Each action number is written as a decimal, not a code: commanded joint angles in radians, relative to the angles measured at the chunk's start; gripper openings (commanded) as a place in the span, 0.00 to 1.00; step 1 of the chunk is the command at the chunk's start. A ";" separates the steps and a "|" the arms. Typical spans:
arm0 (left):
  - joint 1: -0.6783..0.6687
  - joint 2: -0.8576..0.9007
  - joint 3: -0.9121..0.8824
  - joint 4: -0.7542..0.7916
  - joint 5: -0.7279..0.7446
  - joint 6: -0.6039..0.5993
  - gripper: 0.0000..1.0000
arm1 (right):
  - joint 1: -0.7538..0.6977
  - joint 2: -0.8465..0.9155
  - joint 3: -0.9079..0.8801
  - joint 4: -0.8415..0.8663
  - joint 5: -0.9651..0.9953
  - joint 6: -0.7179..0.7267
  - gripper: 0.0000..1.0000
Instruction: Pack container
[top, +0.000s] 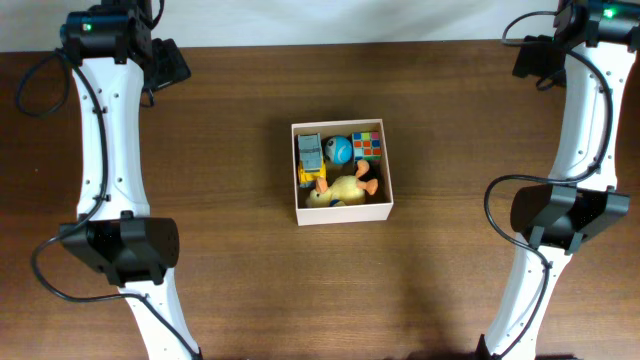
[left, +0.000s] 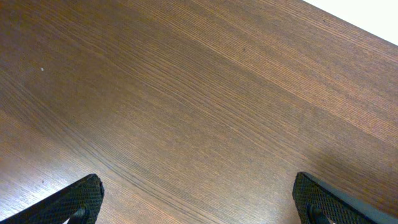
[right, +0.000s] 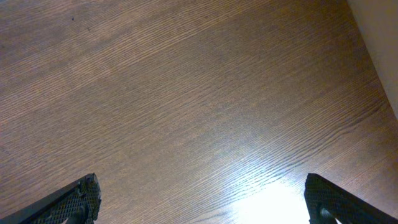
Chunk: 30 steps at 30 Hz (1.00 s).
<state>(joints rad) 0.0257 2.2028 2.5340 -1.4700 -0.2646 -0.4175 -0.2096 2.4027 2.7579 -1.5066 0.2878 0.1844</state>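
Note:
The container (top: 345, 213), a square white-walled cardboard box, sits at the middle of the table in the overhead view. Inside it lie a yellow plush duck (top: 343, 190), a blue ball (top: 340, 150), a colour-tile cube (top: 368, 145) and a grey-and-yellow toy vehicle (top: 310, 158). My left gripper (top: 168, 64) is at the far left back corner, far from the box, open and empty over bare wood (left: 199, 199). My right gripper (top: 532, 58) is at the far right back corner, also open and empty (right: 202, 199). The box shows in neither wrist view.
The brown wooden table (top: 220, 160) runs to a white back edge (top: 330, 20). That pale edge also shows at the top right of the left wrist view (left: 367, 22). Both arms stretch along the table's left and right sides.

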 joint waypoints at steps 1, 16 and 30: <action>0.000 -0.004 0.003 -0.001 0.010 -0.027 0.99 | 0.000 -0.004 -0.001 0.000 0.005 0.015 0.99; 0.010 -0.025 0.003 -0.011 0.013 -0.027 0.99 | 0.000 -0.004 -0.001 0.000 0.005 0.015 0.98; -0.104 -0.646 -0.708 0.623 -0.129 -0.007 0.99 | 0.000 -0.004 -0.001 0.000 0.005 0.015 0.99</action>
<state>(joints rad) -0.0830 1.6947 2.0037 -0.9268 -0.3347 -0.4320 -0.2096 2.4027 2.7579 -1.5066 0.2874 0.1852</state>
